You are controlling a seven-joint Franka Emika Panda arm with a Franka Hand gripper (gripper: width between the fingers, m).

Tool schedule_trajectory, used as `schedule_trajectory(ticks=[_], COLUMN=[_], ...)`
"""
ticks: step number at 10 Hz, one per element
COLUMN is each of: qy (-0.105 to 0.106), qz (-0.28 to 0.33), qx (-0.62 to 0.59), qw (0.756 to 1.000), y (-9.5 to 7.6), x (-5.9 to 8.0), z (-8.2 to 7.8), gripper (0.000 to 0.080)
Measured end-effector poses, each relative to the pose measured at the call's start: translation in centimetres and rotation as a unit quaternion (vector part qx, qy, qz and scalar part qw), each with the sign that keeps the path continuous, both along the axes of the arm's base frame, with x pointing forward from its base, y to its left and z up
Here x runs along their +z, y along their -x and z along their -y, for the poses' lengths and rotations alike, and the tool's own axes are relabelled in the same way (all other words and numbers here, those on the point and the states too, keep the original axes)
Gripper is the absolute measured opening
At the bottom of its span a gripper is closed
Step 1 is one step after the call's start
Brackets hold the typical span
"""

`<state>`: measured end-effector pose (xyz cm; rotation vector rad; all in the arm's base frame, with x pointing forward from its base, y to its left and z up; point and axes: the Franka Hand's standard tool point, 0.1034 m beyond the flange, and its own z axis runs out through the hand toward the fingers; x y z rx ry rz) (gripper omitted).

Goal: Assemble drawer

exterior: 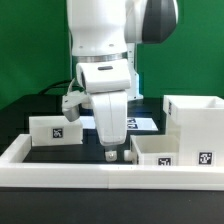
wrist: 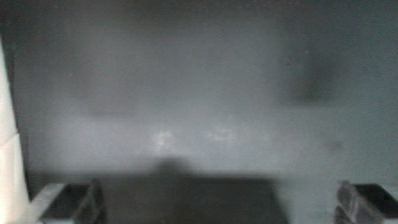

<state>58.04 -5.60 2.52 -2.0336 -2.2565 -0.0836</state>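
Exterior view: the white arm's two-finger gripper (exterior: 112, 152) is hanging fingers-down over the black table top (exterior: 50, 150), close to the middle of the table's near edge. Cannot tell if the tips are touching the surface. A long low white plastic rail (exterior: 90, 176) is running along that near edge. The tall boxy white plastic shell (exterior: 196, 122) is standing upright at the near corner on the exterior view's right. 1 small open-topped white plastic tray (exterior: 163, 150), 1 tag on its facing wall, is sitting just beside the shell, between shell and gripper, right behind the rail. The second small white tray (exterior: 55, 128), 1 black-and-white tag showing, is sitting toward the table edge on the exterior view's left, near the gripper but apart from it. The flat white marker board (exterior: 145, 122) is lying behind the arm, mostly hidden.

Wrist view: blurry. The gripper (wrist: 217, 198) is standing spread wide, its 2 dark fingers (wrist: 75, 200) holding nothing, bare dark table beneath. A white strip (wrist: 9, 130) is showing at the frame border; cannot tell which part it is.
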Motion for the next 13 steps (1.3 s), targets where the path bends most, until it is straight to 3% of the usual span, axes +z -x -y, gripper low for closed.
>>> schedule_trajectory(ticks=[4,6,8,9,13], qy=[-0.006,-0.009,-0.044,-0.051,-0.061], qz=[0.0,-0.002,-0.013,-0.017,-0.016], qx=[-0.002,0.001,0.001,-0.003,-0.001], qw=[1.0,1.0,0.999,0.999,0.998], y=[-0.1,0.1,0.9,1.1,0.5], x=[0.0,-0.2,-0.6,-0.6,-0.2], z=[-1.1,-0.1,1.7,1.6,-2.0], gripper=[0.0649,0.0649,0.0649,0.0649,0.0649])
